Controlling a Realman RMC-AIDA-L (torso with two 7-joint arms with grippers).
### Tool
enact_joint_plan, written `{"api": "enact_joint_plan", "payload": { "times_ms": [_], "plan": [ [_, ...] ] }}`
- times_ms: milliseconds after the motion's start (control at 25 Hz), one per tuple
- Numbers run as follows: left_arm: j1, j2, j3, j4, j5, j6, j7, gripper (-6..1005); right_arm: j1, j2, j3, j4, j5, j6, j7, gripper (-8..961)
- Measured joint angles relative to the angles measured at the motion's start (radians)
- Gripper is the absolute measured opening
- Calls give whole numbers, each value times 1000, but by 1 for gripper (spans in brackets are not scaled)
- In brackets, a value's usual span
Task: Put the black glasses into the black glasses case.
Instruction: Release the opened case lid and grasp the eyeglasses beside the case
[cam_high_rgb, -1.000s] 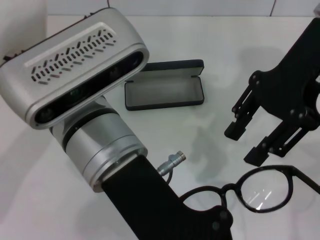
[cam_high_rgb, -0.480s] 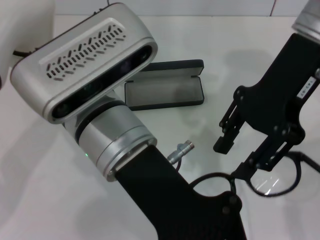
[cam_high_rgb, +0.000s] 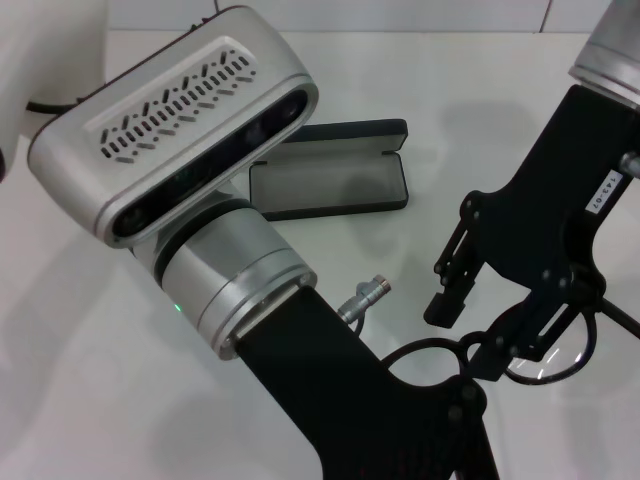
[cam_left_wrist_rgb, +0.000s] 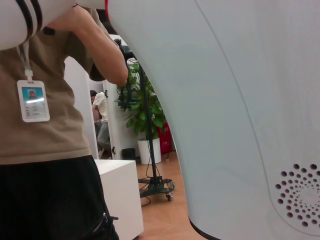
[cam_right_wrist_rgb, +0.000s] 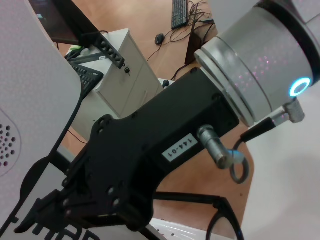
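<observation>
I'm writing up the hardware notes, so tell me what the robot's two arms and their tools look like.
Each arm ends in a brushed silver cylindrical wrist joined to a matte black flat bracket. The left arm carries a silver rounded camera housing with slotted vents, and a small metal connector sticks out near its wrist. The right tool is black, with linkage fingers; its bracket bears a white label.

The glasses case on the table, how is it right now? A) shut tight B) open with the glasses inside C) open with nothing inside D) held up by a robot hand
C: in the head view the glasses case lies open on the table, its grey inside bare, while the glasses are apart from it, under the right gripper.
</observation>
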Motion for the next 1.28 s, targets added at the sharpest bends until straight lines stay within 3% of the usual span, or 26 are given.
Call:
{"api": "enact_joint_plan", "payload": {
  "times_ms": [360,560,920,1120,1280],
  "plan": [
    [2,0,0,0,0,0,1,36,1,3,-14,27,-9,-2,0,514],
    [2,0,-3,0,0,0,1,37,-2,1,-14,27,-12,-2,2,417],
    [-2,3,-13,-17,4,0,-3,38,-7,-6,-15,27,-14,-4,8,406],
    [-4,3,-13,-25,8,0,-2,38,-8,-6,-15,27,-15,-4,8,234],
    [0,3,-13,-26,8,0,0,39,-9,-6,-15,27,-14,-4,7,208]
  ]
}}
